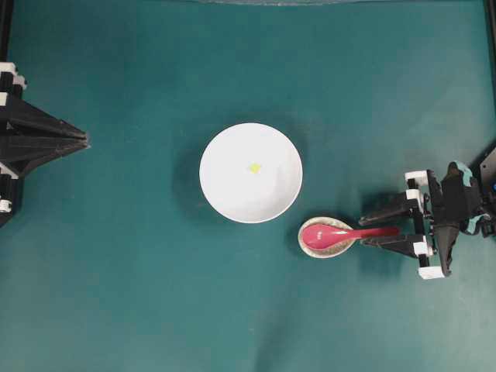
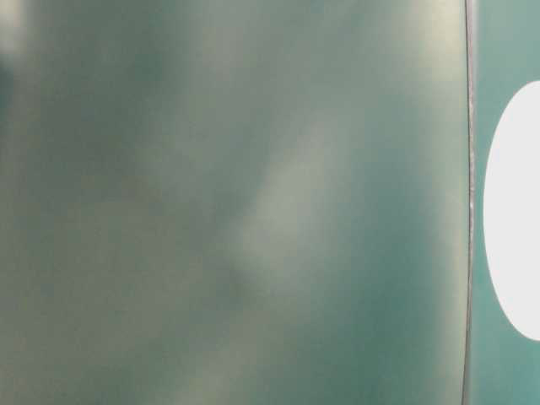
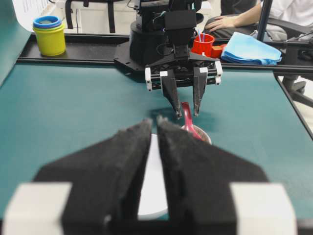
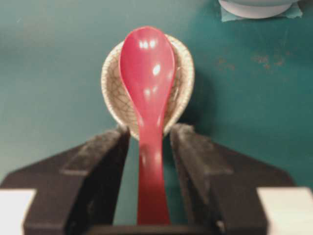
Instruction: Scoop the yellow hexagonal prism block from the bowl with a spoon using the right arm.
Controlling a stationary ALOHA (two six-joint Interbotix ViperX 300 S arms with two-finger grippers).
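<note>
On the right side of the green surface (image 1: 116, 294), just beside the lower right edge of the bowl (image 1: 232, 194), the spoon (image 1: 341, 234) lies with its deep scoop in a small beige spoon rest (image 1: 312, 249) and its handle pointing to the right. The right gripper (image 1: 381, 229) is low at this handle, and its jaws stand on both sides of it, one on the far side and one on the near side. In the right wrist view the handle runs straight down the middle between the two black fingers (image 4: 105, 161), and a thin strip of green shows on each side of it, so the jaws are partly open and they do not press the spoon. The scoop and the rest are just beyond the fingertips, outside the jaws. The bowl is near the middle of the surface, and the yellow hexagonal prism block (image 1: 254, 167) sits inside it, a little to the right of its centre, well apart from the spoon. The left gripper (image 1: 84, 142) is at the far left edge, well apart from the bowl; its jaws are almost together, with only a narrow slit between the pads, and they hold nothing. The table-level view is blurred, only a white curved shape at its right edge can be seen.
</note>
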